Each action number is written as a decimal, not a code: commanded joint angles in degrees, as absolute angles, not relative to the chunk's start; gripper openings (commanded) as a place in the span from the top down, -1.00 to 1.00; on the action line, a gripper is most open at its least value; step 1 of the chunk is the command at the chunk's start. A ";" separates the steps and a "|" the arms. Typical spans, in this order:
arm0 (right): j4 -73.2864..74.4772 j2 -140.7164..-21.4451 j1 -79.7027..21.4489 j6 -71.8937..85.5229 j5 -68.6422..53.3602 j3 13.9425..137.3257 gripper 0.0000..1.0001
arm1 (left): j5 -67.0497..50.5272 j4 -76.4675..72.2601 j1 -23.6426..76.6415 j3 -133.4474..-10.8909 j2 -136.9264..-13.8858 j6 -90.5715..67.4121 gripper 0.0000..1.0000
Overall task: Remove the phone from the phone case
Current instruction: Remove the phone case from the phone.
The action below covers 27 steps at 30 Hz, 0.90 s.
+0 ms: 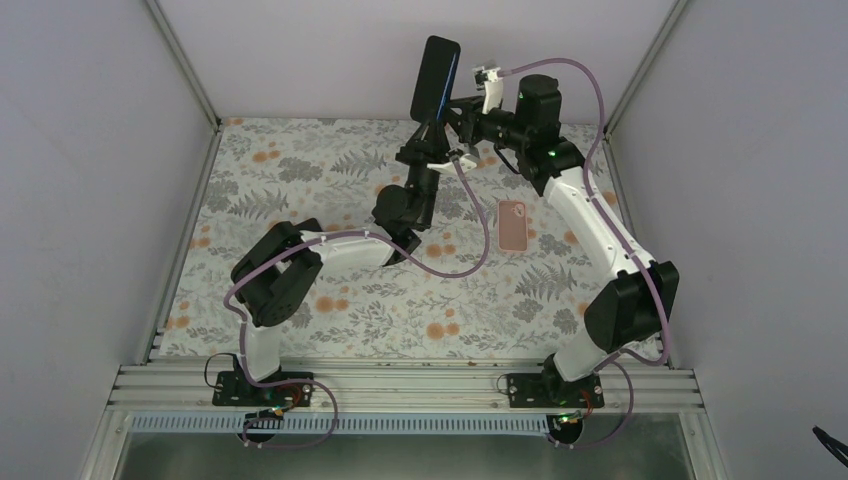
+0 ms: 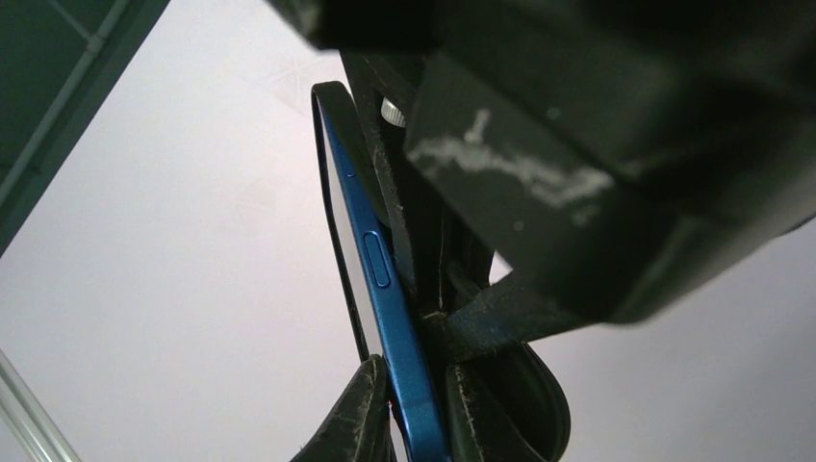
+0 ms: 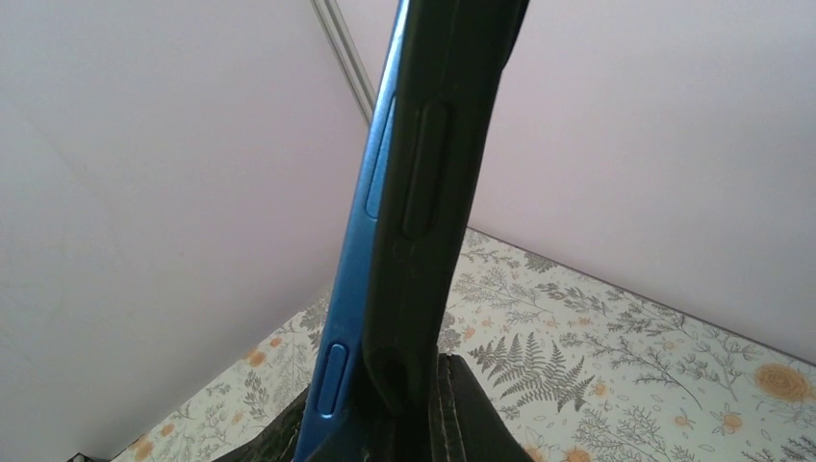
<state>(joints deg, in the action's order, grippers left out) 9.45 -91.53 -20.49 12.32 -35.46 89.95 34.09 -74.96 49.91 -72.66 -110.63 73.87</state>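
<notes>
Holding the phone (image 1: pixel 437 78) high over the far side of the table (image 1: pixel 300 300), the left gripper (image 2: pixel 414 409) is pinching its blue edge while the right gripper (image 3: pixel 385 428) is clamping the black case (image 3: pixel 423 192). Peeling one corner slowly is looking safest.

— What stands around the table you're watching?
— Plain pale walls: the left wall (image 1: pixel 80 200), the far wall (image 1: pixel 330 50) and the right wall (image 1: pixel 760 200). An aluminium post runs up each far corner, the left post (image 1: pixel 185 65) and the right post (image 1: pixel 649 60).
— And underfoot?
— A tablecloth (image 1: pixel 300 170) printed with grey ferns and orange flowers reaches from wall to wall. A ribbed metal rail (image 1: pixel 400 385) crosses the near edge. The light you get is soft and even, with faint shadows
</notes>
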 commanded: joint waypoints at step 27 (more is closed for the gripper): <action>14.22 -92.46 -21.97 1.89 6.35 83.41 0.93 | 39.17 -57.84 55.99 -74.02 -96.81 58.94 0.95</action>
